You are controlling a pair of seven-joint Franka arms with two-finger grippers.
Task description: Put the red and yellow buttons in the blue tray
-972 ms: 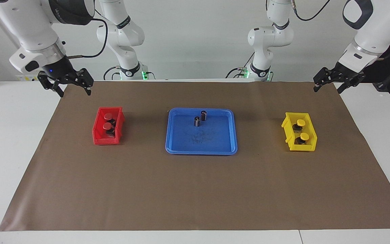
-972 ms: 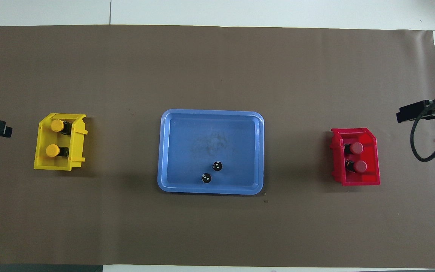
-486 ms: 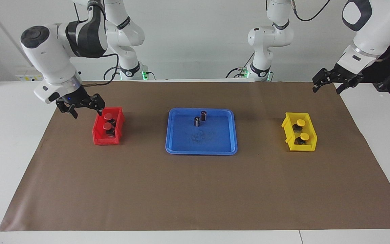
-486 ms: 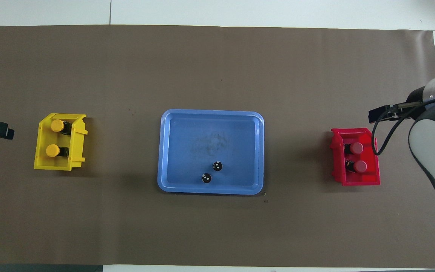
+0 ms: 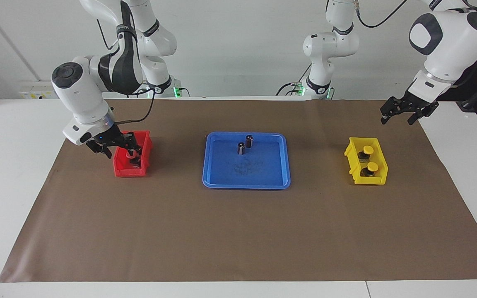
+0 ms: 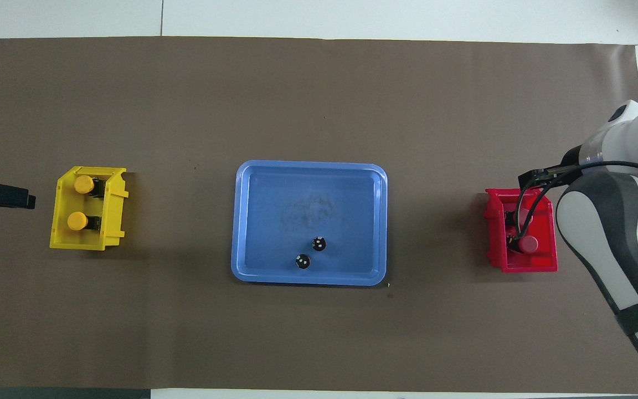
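Note:
Two red buttons lie in a small red bin (image 5: 132, 170) (image 6: 524, 265) at the right arm's end. One red button (image 5: 130, 154) (image 6: 530, 244) shows. The other red button (image 6: 523, 214) is partly covered by the arm's cable. My right gripper (image 5: 120, 152) is open and low over this bin, its fingers near the edge farther from the robots. Two yellow buttons (image 5: 368, 150) (image 5: 372, 166) (image 6: 83, 184) (image 6: 77, 221) lie in a yellow bin (image 5: 377, 181) (image 6: 89, 244). My left gripper (image 5: 398, 118) is open, raised over the mat. The blue tray (image 5: 246, 185) (image 6: 309, 169) lies mid-table.
Two dark capless cylinders (image 5: 249, 141) (image 5: 241, 148) (image 6: 319, 243) (image 6: 302, 261) stand in the tray on the side nearer to the robots. A brown mat (image 5: 238, 236) covers the table. Two more white arms stand at the table's edge nearest the robots.
My right arm has swung down from the mat's corner to the red bin, and its gripper now hangs low over the bin's edge. My left gripper has shifted slightly toward the yellow bin.

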